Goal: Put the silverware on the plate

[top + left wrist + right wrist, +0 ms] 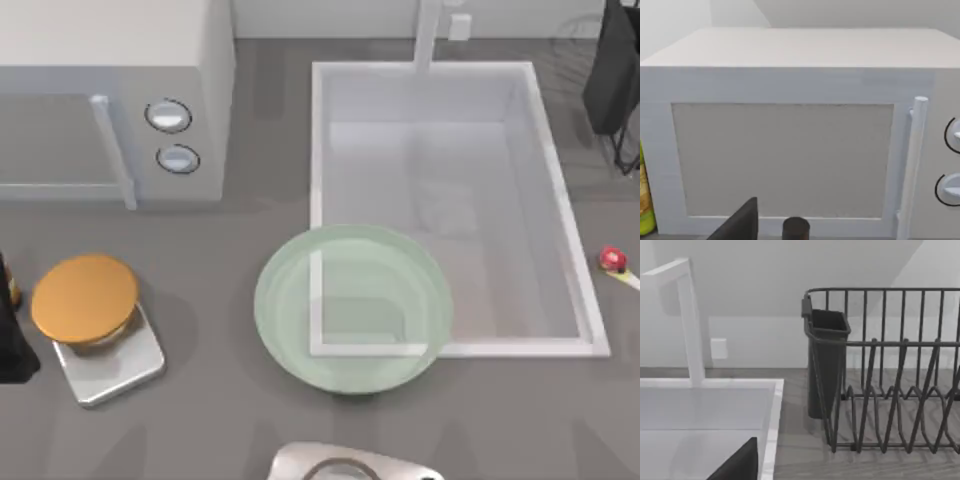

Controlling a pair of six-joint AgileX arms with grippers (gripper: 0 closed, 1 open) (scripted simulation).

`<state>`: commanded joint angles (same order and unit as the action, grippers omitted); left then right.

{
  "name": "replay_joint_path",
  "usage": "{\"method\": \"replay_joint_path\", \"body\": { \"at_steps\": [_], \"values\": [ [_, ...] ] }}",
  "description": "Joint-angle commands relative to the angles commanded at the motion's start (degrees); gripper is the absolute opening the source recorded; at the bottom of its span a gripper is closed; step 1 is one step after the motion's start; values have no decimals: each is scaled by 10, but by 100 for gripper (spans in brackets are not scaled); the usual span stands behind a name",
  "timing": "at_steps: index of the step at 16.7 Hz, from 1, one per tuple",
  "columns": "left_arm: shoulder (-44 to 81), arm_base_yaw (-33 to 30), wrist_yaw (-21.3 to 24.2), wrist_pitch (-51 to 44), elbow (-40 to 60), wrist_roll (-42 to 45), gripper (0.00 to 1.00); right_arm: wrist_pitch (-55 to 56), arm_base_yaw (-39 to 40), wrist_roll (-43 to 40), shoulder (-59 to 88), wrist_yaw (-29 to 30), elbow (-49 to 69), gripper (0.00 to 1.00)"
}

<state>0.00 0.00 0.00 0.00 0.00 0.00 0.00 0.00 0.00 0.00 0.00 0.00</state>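
The silverware lies on the counter to the right of the sink. Its red-pink knob and a short stretch of pale handle show; the rest runs off the picture's right edge. The plate, round and pale green, sits over the sink's front left corner, and the rim shows through it. Nothing lies on it. My left gripper faces the microwave door from the table's left edge. My right gripper is to the right of the sink, facing the dish rack. Both are far from the silverware.
A white microwave fills the back left. The sink has a faucet behind it. An orange disc on a steel base stands front left. A black wire dish rack is at the back right. A metal object lies at the front edge.
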Motion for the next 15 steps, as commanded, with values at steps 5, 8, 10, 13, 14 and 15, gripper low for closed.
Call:
{"method": "replay_joint_path", "body": {
  "at_steps": [5, 8, 10, 13, 14, 15],
  "values": [
    [0, 0, 0, 0, 0, 0, 100, -27, -1, -20, 36, 0, 35, 100],
    [0, 0, 0, 0, 0, 0, 100, -88, -2, -65, 127, 0, 115, 100],
    [0, 0, 0, 0, 0, 0, 100, -142, -2, -104, 218, -1, 185, 100],
    [0, 0, 0, 0, 0, 0, 100, -239, -4, -170, 394, -3, 303, 100],
    [0, 0, 0, 0, 0, 0, 100, -273, -4, -193, 458, -3, 343, 100],
    [0, 0, 0, 0, 0, 0, 100, -307, -5, -216, 522, -4, 383, 100]
  ]
}}
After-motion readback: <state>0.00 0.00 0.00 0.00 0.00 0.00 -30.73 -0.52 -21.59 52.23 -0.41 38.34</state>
